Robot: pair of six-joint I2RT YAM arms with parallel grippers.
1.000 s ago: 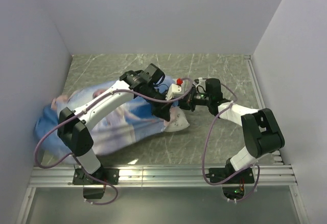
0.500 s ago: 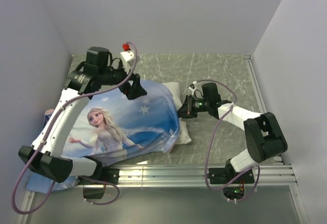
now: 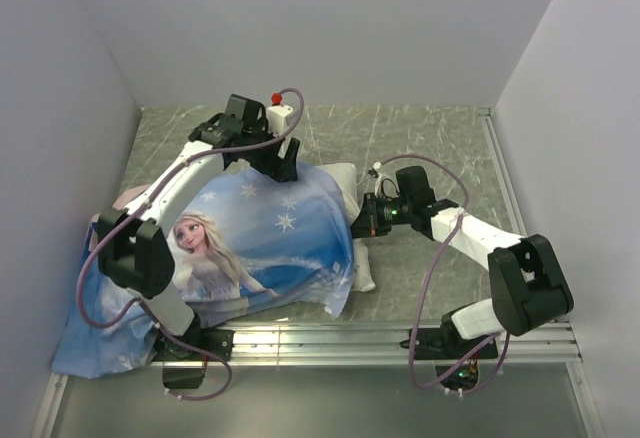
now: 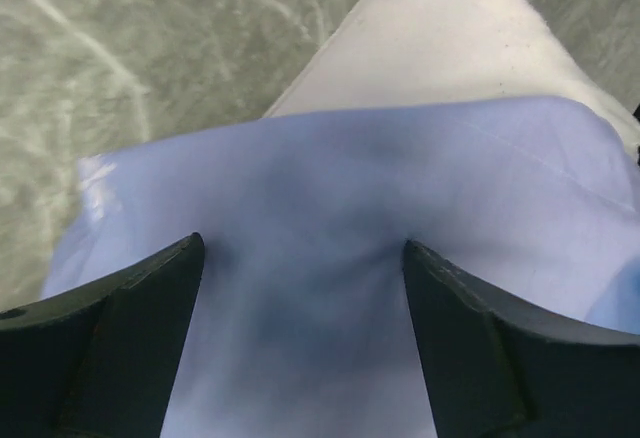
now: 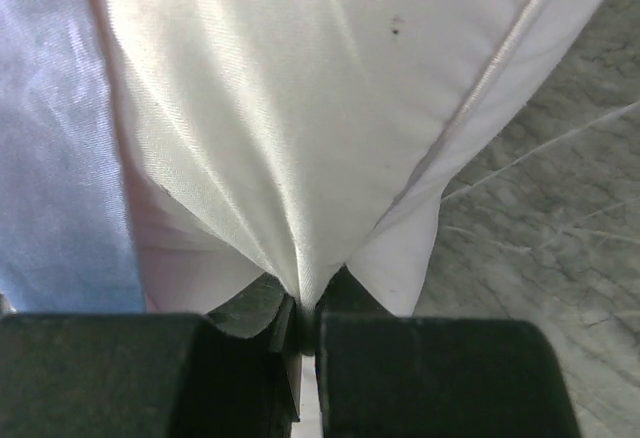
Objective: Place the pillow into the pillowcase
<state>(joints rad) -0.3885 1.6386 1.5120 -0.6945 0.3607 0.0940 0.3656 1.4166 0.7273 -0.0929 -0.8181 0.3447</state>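
Right gripper [image 5: 305,310]: jaws pinched tight on a fold of the pillow [image 5: 300,108], with white cloth gathered into creases running up from the pinch point. The grip sits on the pillow's exposed right edge, low to the grey marbled table [image 5: 570,218]. Left gripper [image 4: 302,250]: fingers spread wide and holding nothing, hovering over the far edge of the pillowcase [image 4: 350,188]. Blue fabric lies under and between the fingers; whether they touch it I cannot tell. In the left wrist view a white corner of the pillow sticks out beyond the blue hem toward the far side. In the top view the pillowcase lies print side up, the Elsa figure facing the camera, bulging over most of the pillow. A strip of white shows along the case's right-hand opening, from the far corner down to the near corner. A little pale pink shows at the case's left edge. The slack end of the case trails to the near left, over the aluminium rail [image 3: 400,336] and beside the left arm's base.
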